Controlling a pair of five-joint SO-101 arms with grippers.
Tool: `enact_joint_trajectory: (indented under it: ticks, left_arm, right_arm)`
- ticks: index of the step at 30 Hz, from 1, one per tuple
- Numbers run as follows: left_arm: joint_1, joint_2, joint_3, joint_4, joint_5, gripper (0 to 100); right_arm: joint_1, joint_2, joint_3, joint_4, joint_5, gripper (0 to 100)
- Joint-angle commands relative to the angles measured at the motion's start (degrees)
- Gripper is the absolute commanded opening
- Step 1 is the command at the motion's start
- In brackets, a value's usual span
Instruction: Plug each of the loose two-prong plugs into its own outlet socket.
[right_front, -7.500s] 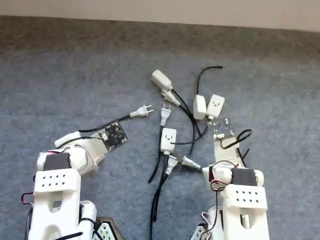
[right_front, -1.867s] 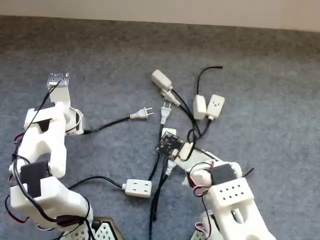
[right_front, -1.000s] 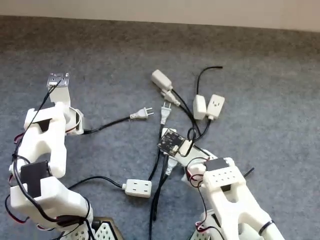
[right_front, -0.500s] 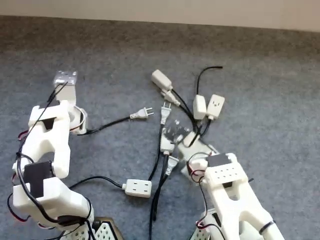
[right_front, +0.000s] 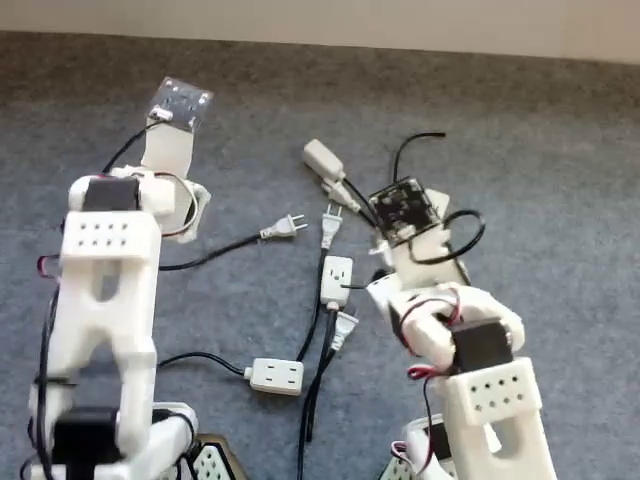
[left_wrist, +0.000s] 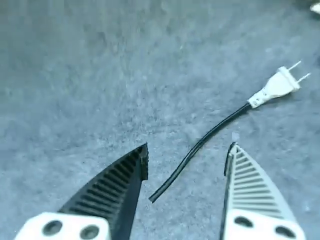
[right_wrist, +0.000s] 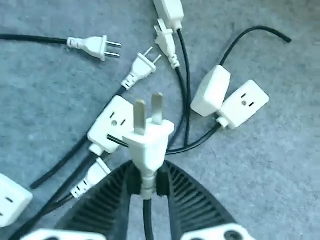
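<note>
Well, the right arm has come up off the tangle in the middle of the desk (right_front: 540, 150), where it was bent low a moment ago, and it hasn't come up empty. The right gripper (right_wrist: 146, 175) has its fingers (right_wrist: 187, 192) clenched on the neck of a white two-prong plug (right_wrist: 147, 137), held clear of the cloth with the prongs pointing away from the wrist. Below and just beyond those prongs lies the middle socket (right_wrist: 112, 125), face up; a pair of sockets (right_wrist: 243, 105) sits further toward the right edge, and another socket (right_front: 277, 375) lies toward the near edge. To my eye the pickup is done and the lining-up is what's left, which looks fiddly with so many cords crossing. The left arm has swung its wrist out toward the far edge, and the left gripper (left_wrist: 189, 150) hangs with its fingers (left_wrist: 125, 180) spread, nothing in them, straddling a black cord (left_wrist: 200, 145). That cord's loose plug (left_wrist: 277, 85) lies flat ahead of it, left of the desk's middle, untouched. Three more plugs lie unplugged in the middle, two (right_wrist: 139, 67) pointing toward the far edge and one (right_wrist: 90, 180) nearer the right arm, so most of the job remains.
</note>
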Motion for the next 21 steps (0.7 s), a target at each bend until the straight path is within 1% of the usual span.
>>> enact_joint_trajectory:
  ticks: [1,4,6,8,9,11,15,18,21]
  left_arm:
    - [1.45,-9.01,-1.71,1.93,-0.53,26]
    - [0.57,-15.16,-0.75,2.29,-0.97,26]
    - [-0.13,-19.47,0.92,5.01,-5.89,26]
    - [1.36,-23.69,4.26,7.82,-11.34,26]
    - [1.63,-26.07,6.64,8.26,-11.96,26]
    - [1.71,-31.69,12.35,6.77,-11.08,26]
    - [2.15,-46.2,26.42,0.35,-7.56,27]
    - [2.15,-58.51,35.82,-1.76,-4.48,35]
    - [3.12,-69.49,41.63,-1.76,-4.31,43]
  right_arm:
    - [-7.52,-2.95,-3.91,0.22,-3.87,0.5]
    - [-15.52,-3.38,-3.56,0.13,-6.24,0.5]
    - [-19.03,-3.38,-2.24,-1.36,-6.51,0.5]
    - [-20.09,-3.38,-0.04,-3.03,-6.68,0.5]
    - [-20.18,-3.3,0.75,-4.09,-6.68,0.5]
    - [-20.35,-3.3,2.07,-6.37,-6.68,0.5]
    - [-20.35,0.57,3.21,-8.84,-6.77,0.5]
    - [-20.44,5.85,3.47,-11.74,-7.47,0.5]
    - [-22.46,9.63,3.47,-13.76,-8.7,0.5]
